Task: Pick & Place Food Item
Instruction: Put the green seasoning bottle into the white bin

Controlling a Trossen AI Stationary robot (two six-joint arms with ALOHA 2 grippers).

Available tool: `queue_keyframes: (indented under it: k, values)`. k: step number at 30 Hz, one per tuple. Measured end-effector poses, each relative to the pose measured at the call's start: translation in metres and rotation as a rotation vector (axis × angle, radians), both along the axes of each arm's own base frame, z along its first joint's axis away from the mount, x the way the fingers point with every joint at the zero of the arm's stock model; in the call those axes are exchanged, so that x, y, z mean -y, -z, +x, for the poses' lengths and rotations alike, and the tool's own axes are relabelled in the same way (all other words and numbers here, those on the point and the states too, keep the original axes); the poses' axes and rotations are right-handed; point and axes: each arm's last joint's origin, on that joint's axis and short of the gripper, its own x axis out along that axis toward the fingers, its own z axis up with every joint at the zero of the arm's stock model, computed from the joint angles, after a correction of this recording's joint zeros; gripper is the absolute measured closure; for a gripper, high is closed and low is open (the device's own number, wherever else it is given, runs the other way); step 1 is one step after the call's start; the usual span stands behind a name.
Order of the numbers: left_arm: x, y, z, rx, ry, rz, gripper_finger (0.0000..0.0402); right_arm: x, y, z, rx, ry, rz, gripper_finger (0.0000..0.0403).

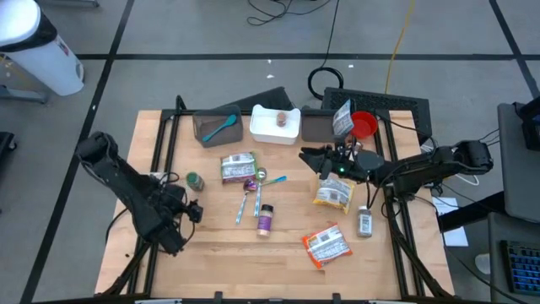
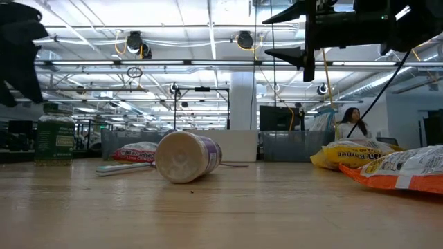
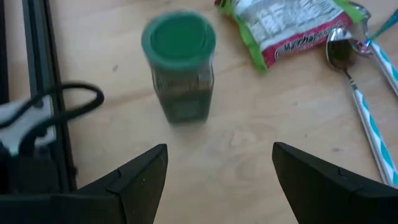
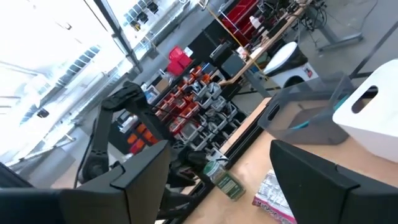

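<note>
Two spoons (image 1: 253,187) lie between green packet (image 1: 237,166) and purple bottle (image 1: 265,219).

Cut off, blurred, unreadable

The green-lidded glass spice jar (image 3: 179,68) is blurred, its label unreadable. Beside it, the green printed snack packet (image 3: 292,28) and the striped-handled metal spoon (image 3: 357,93) run past the left wrist view's edge.

Item count on the desk (image 1: 211,245):
- Snack packets: four — green (image 1: 238,166), yellow (image 1: 332,194), orange (image 1: 326,246), silver-blue.
- Spice jars: at least four.
- Spoons: at least three.
- Bins: three (image 1: 218,127) (image 1: 275,124) (image 1: 317,126).
- Red cup (image 1: 363,125): one.
</note>
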Motion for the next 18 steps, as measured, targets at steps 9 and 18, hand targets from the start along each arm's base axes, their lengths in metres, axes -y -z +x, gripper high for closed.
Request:
queue_keyframes:
  k: [9, 18]
  values:
    - [0.007, 0.017, 0.003, -0.031, -0.041, 0.068, 0.0105, 0.0, 0.005, 0.001, -0.059, 0.009, -0.03, 0.0133]
    - [-0.004, 0.043, 0.007, -0.015, -0.098, 0.112, 0.0105, 0.0, 0.008, 0.002, -0.08, 0.01, -0.032, 0.0133]
